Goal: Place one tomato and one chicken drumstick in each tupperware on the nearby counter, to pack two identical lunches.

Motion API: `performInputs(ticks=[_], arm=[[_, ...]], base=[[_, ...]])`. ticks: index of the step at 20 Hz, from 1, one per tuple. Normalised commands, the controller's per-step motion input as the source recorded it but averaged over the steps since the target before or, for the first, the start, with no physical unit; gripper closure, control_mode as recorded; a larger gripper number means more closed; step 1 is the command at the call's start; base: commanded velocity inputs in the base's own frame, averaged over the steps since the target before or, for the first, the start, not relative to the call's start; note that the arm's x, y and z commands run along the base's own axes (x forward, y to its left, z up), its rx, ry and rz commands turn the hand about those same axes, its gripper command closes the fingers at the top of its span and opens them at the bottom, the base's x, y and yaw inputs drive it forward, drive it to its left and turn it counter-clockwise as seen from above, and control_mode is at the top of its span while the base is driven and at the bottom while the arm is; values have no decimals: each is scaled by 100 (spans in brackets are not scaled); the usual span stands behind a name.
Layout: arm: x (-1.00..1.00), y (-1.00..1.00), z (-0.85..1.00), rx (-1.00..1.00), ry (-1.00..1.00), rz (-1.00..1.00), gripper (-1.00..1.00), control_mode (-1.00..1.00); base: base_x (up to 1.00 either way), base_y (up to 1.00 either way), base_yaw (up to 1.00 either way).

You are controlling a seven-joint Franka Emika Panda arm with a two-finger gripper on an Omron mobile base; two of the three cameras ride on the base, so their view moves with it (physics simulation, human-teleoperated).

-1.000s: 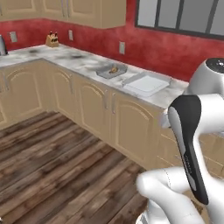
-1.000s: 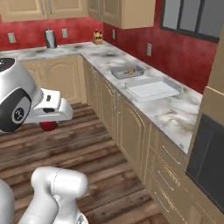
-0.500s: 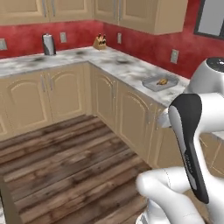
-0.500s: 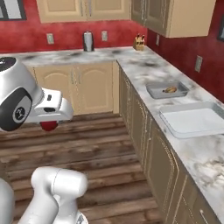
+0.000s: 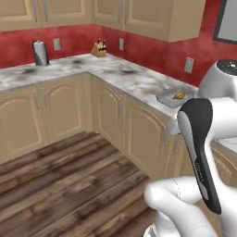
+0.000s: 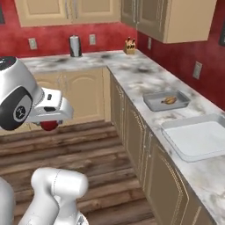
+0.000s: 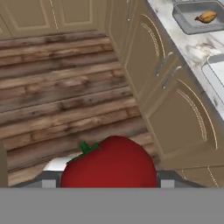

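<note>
The counter (image 6: pixel 145 79) runs in an L along the red wall, bearing one white tray (image 6: pixel 197 138), one grey tray (image 6: pixel 167 101) holding one drumstick (image 6: pixel 169 100), one knife block (image 6: pixel 129 45). The gripper (image 6: pixel 50 125) clasps one tomato (image 7: pixel 109 164) above the wooden floor (image 5: pixel 60 180).

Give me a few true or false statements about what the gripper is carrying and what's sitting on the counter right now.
1. The gripper holds a red tomato. True.
2. The grey tray on the counter holds a drumstick. True.
3. The tomato is over the counter. False: it hangs over the wooden floor.
4. The knife block stands beside the tray. False: it stands far off, near the counter's corner.
5. The white tupperware holds a tomato. False: it looks empty.
</note>
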Motion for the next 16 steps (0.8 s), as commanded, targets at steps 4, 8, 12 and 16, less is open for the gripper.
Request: performInputs(ticks=[4, 8, 12, 16], arm=[[0, 0, 0, 0, 0, 0, 100, 100], [0, 0, 0, 0, 0, 0, 100, 100], [0, 0, 0, 0, 0, 0, 100, 100], [0, 0, 0, 0, 0, 0, 100, 100]], base=[[54, 1, -47], [50, 0, -66], [49, 6, -72], [63, 39, -71]])
